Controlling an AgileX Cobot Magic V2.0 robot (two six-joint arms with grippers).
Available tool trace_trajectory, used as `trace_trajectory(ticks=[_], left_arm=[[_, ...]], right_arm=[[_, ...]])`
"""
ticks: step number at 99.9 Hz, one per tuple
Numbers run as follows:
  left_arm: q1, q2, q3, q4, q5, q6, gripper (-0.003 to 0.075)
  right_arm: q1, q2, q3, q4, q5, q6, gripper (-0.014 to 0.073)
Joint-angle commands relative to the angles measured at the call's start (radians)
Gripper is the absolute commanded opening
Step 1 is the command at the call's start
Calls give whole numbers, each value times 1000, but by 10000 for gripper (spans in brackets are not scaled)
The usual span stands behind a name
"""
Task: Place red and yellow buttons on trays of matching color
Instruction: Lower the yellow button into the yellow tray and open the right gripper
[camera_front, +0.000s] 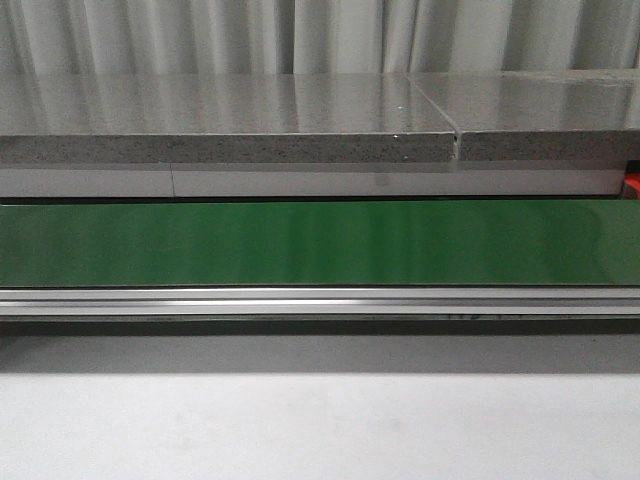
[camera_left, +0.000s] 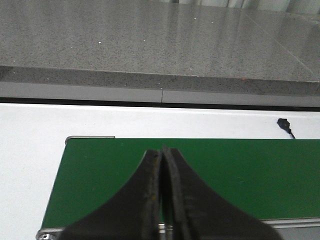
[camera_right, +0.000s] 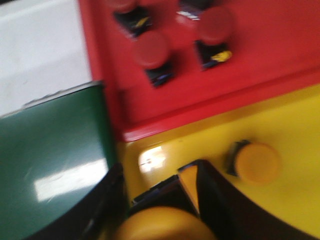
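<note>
My right hand is clenched on a round-capped yellow button, its black fingers either side of the cap, and it hangs over the glossy yellow plastic tray. In that tray a second yellow push-button with a dark base sits at about 2 o'clock from my held one, near but apart from my fingers.

Beyond the yellow tray, edge to edge with it, lies the shiny red plastic tray. It holds red-capped buttons on black bases: one nearest the raised rim, one at its 2 o'clock, and another cut by the frame. This view is blurred, so I cannot count more.

At 9 o'clock from my right hand runs the dark green conveyor belt, its end close against both trays' side walls. The belt stretches bare across the front view, with a silver metal rail along its near edge and the grey speckled stone worktop behind it.

My left hand is clenched on nothing, fingers pressed together, over the belt's other end, with white surface around that end.
</note>
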Motion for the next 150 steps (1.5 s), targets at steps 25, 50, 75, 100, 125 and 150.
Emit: trace_trajectory(ticks=[25, 50, 75, 100, 125, 150], left_arm=[[2, 4, -26, -7, -74, -8, -19], [2, 4, -26, -7, -74, -8, -19], [2, 4, -26, -7, -74, -8, -19], [2, 4, -26, -7, -74, -8, -19], [2, 4, -26, -7, -74, -8, -19], [2, 4, -26, -7, -74, -8, -19]], right_arm=[[-174, -41, 104, 8, -266, 128, 56], [-174, -41, 265, 8, -387, 137, 56], [-182, -41, 368, -11, -462, 137, 56], [-182, -41, 441, -11, -554, 137, 56], [-182, 11, 461, -11, -596, 137, 56], [-182, 58, 461, -11, -612, 137, 56]])
